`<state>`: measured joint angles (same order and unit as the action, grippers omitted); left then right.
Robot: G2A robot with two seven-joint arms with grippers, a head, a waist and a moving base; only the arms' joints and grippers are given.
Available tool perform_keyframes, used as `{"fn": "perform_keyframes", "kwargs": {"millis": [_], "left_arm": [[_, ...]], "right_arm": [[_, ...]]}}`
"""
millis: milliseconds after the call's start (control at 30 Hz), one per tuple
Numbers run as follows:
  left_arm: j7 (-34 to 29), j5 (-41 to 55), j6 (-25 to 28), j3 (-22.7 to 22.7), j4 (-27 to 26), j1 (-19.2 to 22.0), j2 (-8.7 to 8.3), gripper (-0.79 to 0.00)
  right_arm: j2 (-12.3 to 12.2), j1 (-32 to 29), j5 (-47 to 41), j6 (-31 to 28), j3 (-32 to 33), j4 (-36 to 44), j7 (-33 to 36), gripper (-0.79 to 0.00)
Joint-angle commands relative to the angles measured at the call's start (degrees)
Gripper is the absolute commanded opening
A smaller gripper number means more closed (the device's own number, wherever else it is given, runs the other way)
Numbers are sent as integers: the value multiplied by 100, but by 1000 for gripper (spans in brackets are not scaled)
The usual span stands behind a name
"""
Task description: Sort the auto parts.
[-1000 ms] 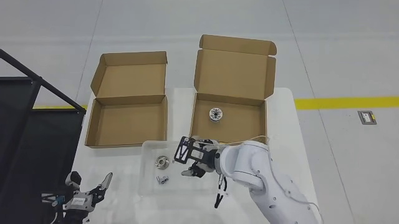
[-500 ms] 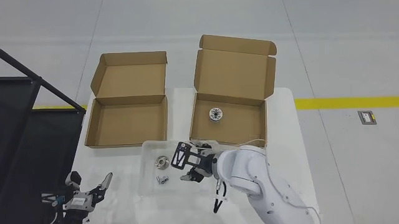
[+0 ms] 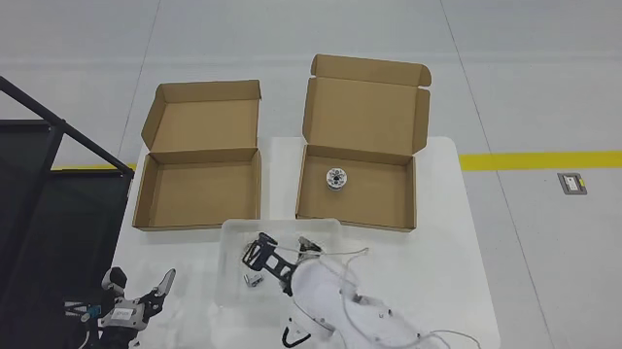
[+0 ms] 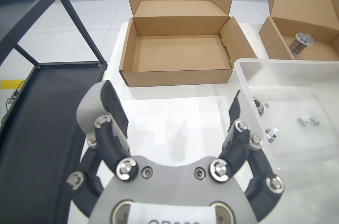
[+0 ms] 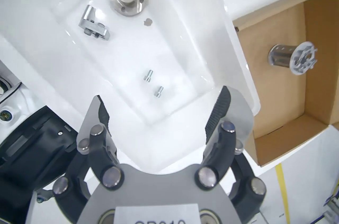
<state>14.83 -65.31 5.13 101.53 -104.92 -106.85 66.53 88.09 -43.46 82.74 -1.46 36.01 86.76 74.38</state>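
With your right gripper point(image 5: 163, 103) spread open above the clear bin point(image 5: 201, 32), whose two small bolts point(image 5: 147, 75) lie near its wall, you may clip that wall going down; your left gripper point(image 4: 172, 95) hangs open beside it.

Right end effector point(image 5: 162, 96) swung left (over bin point(image 5: 227, 24))

**Both hands open**

We are holding our left hand point(image 4: 172, 92) low at our near left, fingers point(image 4: 114, 103) spread wide. We are pointing our right hand point(image 5: 162, 95) downward, fingers likewise parted, its white arm point(image 3: 340, 300) lying across our front.
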Motion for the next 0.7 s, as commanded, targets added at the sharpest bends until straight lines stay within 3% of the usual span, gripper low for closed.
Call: {"fn": "perform_keyframes", "kwargs": {"millis": [0, 133, 200, 333, 400, 667], "left_arm": [[0, 0, 0, 0, 0, 0, 0, 0], [0, 0, 0, 0, 0, 0, 0, 0], [0, 0, 0, 0, 0, 0, 0, 0], [0, 0, 0, 0, 0, 0, 0, 0], [0, 0, 0, 0, 0, 0, 0, 0], [0, 0, 0, 0, 0, 0, 0, 0]], "right_arm": [[59, 75, -112, 81, -9, -285, 66, -89], [180, 210, -287, 235, -25, -768, 65, -129], [229, 280, -260, 351, -25, -1015, 84, -268], [307, 339, -367, 421, 13, -1334, 25, -305], [335, 350, -364, 441, 24, -1434, 31, -394], [438, 365, -401, 512, 74, -1807, 102, -406]]}}
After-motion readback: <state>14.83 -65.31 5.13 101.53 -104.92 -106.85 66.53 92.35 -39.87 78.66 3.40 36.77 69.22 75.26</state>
